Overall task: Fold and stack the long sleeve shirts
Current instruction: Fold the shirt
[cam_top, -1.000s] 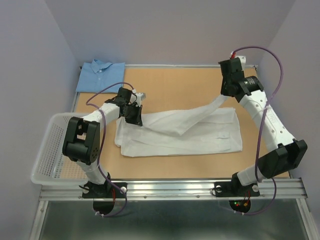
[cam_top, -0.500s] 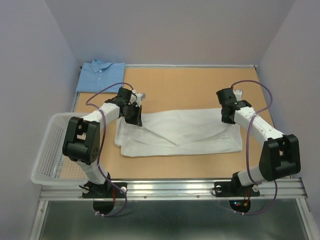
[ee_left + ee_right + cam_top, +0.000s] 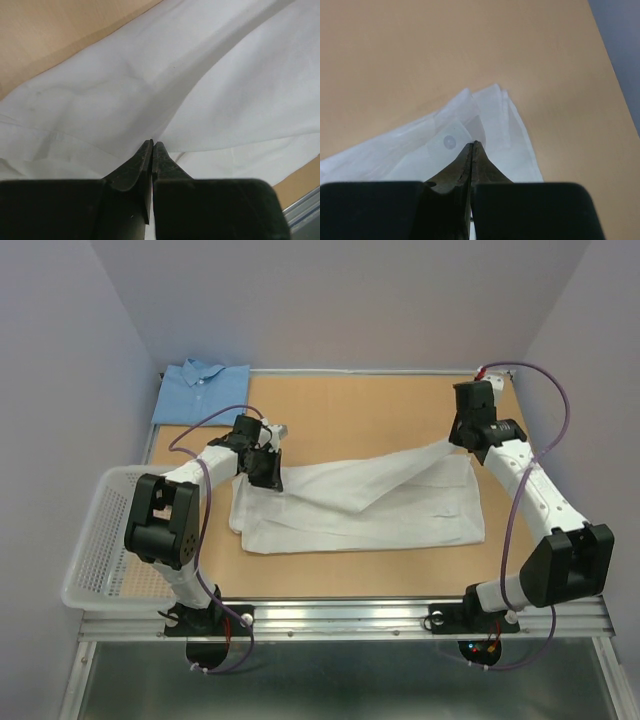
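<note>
The white long sleeve shirt lies spread across the middle of the table. My left gripper is shut on its left end; in the left wrist view the closed tips pinch a fold of the white cloth. My right gripper is shut on a sleeve cuff and holds the sleeve stretched up and back to the right. In the right wrist view the cuff with its button hangs at the closed tips. The light blue shirt lies folded at the back left corner.
A white mesh basket stands at the table's left edge beside the left arm. The tan table top ends at a metal rail in front, with walls close on the left, back and right.
The right gripper dipped down onto the shirt's right end, then rose back toward the far right corner, pulling the sleeve taut again. The left gripper stayed in place.
</note>
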Tool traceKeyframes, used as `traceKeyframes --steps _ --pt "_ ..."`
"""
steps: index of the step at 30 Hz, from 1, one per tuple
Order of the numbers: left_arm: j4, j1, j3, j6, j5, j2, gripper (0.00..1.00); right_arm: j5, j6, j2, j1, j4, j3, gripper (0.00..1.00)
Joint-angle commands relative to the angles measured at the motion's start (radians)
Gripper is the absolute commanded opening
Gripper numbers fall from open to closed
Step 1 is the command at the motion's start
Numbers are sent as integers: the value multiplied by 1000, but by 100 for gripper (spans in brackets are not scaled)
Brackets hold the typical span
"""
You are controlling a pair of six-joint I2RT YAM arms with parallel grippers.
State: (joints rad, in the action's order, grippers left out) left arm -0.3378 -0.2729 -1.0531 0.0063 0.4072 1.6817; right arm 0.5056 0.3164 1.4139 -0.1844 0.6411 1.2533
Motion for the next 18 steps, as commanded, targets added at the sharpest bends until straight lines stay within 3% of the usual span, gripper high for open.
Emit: traceKeyframes --steps 1,9,18 --pt "23 14 25 -31 16 -42 12 -59 -46 -35 2 -122 61 1" --pt "8 14 33 -37 25 -5 12 30 55 -33 54 -248 -302 1" --pt "-29 14 16 -32 -7 1 13 1 161 30 151 -248 -453 1"
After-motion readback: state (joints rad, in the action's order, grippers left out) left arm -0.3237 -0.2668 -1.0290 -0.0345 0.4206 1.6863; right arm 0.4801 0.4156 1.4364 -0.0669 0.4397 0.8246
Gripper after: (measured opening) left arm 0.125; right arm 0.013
